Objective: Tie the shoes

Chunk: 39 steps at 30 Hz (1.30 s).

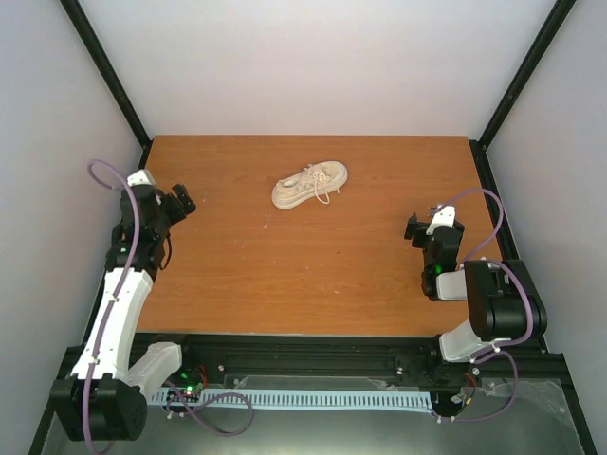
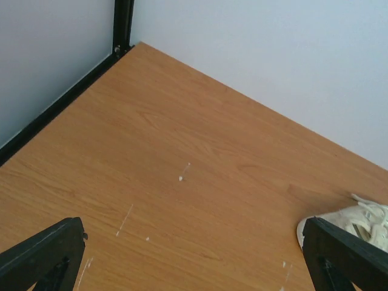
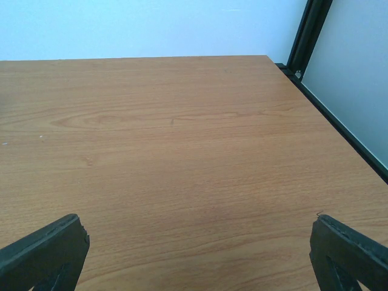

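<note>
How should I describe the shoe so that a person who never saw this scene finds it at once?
Look at the brown wooden table between the white walls. Near its far edge, about midway across, lies a cream low-top sneaker with loose laces. It is the only object lying on the wood.

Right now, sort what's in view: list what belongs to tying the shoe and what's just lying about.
Belongs to the job:
- small cream low-top sneaker
- its pale flat laces
- left arm, jaws open
- right arm, jaws open

Just there, nothing loose:
- brown wooden table
- black metal frame posts
- purple cables on the arms
</note>
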Tool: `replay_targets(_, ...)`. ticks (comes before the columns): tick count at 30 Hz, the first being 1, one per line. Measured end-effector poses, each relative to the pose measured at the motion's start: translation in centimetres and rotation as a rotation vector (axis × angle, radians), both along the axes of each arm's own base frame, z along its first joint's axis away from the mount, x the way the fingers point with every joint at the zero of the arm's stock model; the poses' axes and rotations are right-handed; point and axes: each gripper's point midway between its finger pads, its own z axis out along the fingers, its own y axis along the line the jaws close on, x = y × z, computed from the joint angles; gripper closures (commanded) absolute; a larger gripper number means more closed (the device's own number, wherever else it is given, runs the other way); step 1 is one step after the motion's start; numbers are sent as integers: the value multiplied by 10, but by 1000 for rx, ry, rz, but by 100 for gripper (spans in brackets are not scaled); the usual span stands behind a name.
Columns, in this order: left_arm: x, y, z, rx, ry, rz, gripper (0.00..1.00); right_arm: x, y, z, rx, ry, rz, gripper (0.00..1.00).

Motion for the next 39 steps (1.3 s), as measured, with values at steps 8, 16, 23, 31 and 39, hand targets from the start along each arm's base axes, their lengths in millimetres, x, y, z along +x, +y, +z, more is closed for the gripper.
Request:
replay_targets(8, -11, -27, -5, -96, 27, -128, 0, 0, 0, 0, 0, 0, 0, 0)
replay_targets(16, 4, -95, -19, -259, 105, -434, 0, 0, 0, 0, 0, 0, 0, 0)
replay_targets(23, 40, -148, -30, -290, 199, -574, 1, 0, 0, 0, 0, 0, 0, 0)
replay_targets(31, 124, -216, -67, -327, 284, -651, 6, 0, 0, 13, -5, -11, 1, 0)
replay_targets(39, 169, -239, -139, -395, 412, -604, 10, -23, -4, 87, 11, -216, -26, 0)
